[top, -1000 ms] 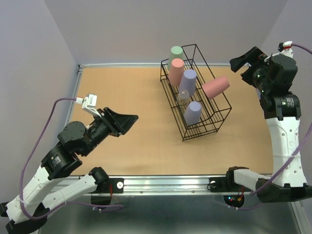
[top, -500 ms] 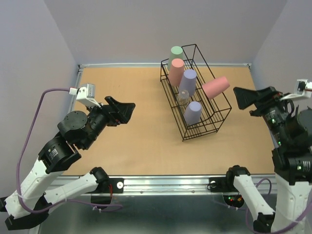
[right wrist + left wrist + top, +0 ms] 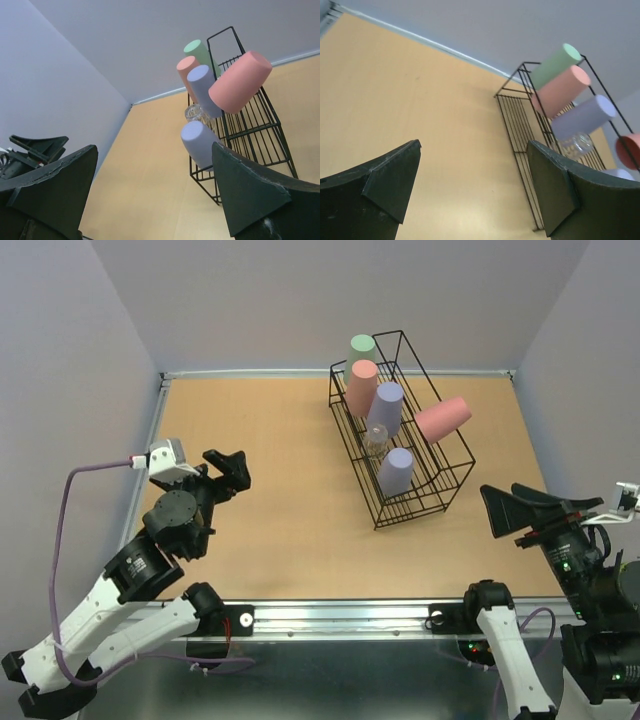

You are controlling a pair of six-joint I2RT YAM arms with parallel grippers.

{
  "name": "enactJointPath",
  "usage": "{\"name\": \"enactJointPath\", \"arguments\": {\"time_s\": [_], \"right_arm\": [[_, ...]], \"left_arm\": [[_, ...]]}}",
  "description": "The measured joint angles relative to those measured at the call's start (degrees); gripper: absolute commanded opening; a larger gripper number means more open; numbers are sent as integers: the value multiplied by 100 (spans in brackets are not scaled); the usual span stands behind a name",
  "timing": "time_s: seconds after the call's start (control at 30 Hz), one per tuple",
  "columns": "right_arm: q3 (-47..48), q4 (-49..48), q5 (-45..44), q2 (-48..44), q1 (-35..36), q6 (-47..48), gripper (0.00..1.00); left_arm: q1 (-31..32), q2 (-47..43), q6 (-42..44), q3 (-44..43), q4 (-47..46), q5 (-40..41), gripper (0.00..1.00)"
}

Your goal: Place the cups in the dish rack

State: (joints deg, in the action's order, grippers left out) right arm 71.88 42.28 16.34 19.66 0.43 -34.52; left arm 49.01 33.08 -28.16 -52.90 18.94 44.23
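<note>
The black wire dish rack [image 3: 420,504] stands at the back right of the table. It holds a pale green cup [image 3: 361,348], a salmon cup [image 3: 360,386], a lavender cup [image 3: 385,406], a small clear cup [image 3: 376,441], a second lavender cup [image 3: 395,471] and a second salmon cup [image 3: 443,419] lying sideways on its right side. My left gripper [image 3: 227,464] is open and empty at the left, well clear of the rack. My right gripper [image 3: 503,514] is open and empty, near and right of the rack. The rack also shows in the left wrist view [image 3: 516,113] and the right wrist view [image 3: 252,132].
The wooden table [image 3: 270,440] is walled on the left, back and right. A metal rail [image 3: 340,616] runs along the near edge between the arm bases.
My right arm has swung from beside the rack's far right back toward the near right edge. My left gripper has drawn back to the left and turned toward the back wall.
</note>
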Motion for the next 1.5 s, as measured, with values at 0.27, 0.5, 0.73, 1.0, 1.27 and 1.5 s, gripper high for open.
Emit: {"name": "enactJointPath", "arguments": {"time_s": [0.27,0.5,0.73,1.0,1.27,1.5], "right_arm": [[0,664,164,-122,0,68,100],[-61,1182,612,-326,0,107,100],[-59,1770,739,-308,0,330,100],[-26,2275,400,-306,2,330,100],[256,2664,48,-264,2,310,100],[382,3003,-442,-157,2,151,100]], "left_arm": [[0,-1102,1012,1856,-1279,1145,99],[-160,-1316,1711,2524,-2094,1263,99],[-1021,-684,2033,3132,-2848,369,99],[-3038,498,2208,3759,-4365,-1025,99],[-3895,1897,2474,4068,-6170,-1766,99],[-4203,3357,2603,4100,-7759,-2306,99]]}}
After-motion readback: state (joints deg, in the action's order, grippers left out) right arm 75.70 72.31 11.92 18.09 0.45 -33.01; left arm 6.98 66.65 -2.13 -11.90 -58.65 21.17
